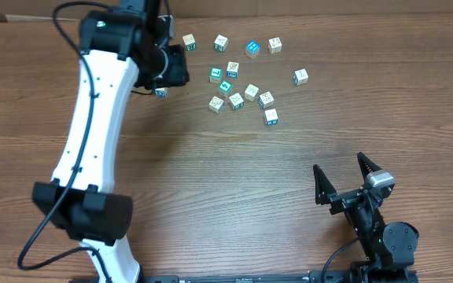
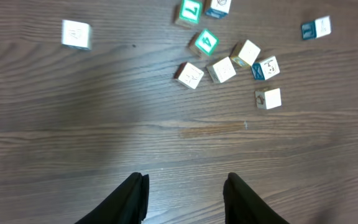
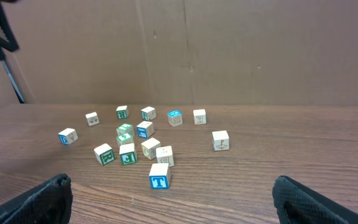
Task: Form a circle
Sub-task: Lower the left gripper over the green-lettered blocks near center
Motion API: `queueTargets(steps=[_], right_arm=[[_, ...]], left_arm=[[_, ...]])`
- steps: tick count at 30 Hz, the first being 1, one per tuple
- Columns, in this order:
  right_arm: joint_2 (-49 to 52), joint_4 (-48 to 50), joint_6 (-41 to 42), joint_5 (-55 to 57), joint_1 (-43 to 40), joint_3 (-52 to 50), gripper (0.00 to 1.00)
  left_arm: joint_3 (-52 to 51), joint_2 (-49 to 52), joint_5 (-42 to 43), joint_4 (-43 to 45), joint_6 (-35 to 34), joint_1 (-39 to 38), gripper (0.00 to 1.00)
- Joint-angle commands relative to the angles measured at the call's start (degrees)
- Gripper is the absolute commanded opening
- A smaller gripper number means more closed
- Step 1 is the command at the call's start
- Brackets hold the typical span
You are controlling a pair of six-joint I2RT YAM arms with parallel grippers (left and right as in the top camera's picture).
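Arm on left (image 1: 93,126) outstretched, fingers (image 2: 134,200) parted above table (image 2: 73,143).

Left arm (image 1: 93,126) reaches up the left side; cubes (image 1: 237,101) lie scattered upper centre, one stray cube (image 1: 160,92) just beside its black wrist (image 1: 167,67). Right gripper (image 1: 337,161) sits lower right, jaws spread wide.

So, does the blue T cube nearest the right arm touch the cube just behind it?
Apart. The left wrist view shows a strip of bare table between the T cube and the cube behind it.
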Motion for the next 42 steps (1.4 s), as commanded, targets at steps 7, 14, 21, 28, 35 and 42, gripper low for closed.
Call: queueTargets(steps=[7,14,21,28,35,42], right_arm=[[-0.5,0.3,-0.2,0.4,-0.2,-0.6,1.00],[-0.5,0.3,-0.3,0.4,-0.2,-0.6,1.00],[-0.5,0.3,-0.3,0.4,-0.2,-0.6,1.00],[-0.5,0.3,-0.2,0.4,-0.2,-0.6,1.00],[-0.5,0.3,-0.3,0.4,-0.2,-0.6,1.00],[-0.5,0.3,-0.3,0.4,-0.2,-0.6,1.00]], left_arm=[[1.1,9.6,-1.4,2.8,-3.3,-6.0,0.42],[1.1,14.2,-1.6,4.2,-3.4,-7.9,0.47],[1.1,16.4,-2.1,6.5,-5.3,-7.9,0.52],[1.1,17.8,-5.1,8.0,-10.4,-8.1,0.52],[1.1,19.7,-5.6,11.8,-10.6,-10.1,0.53],[1.1,21.4,-9.7,17.3,-10.8,-12.5,0.50]])
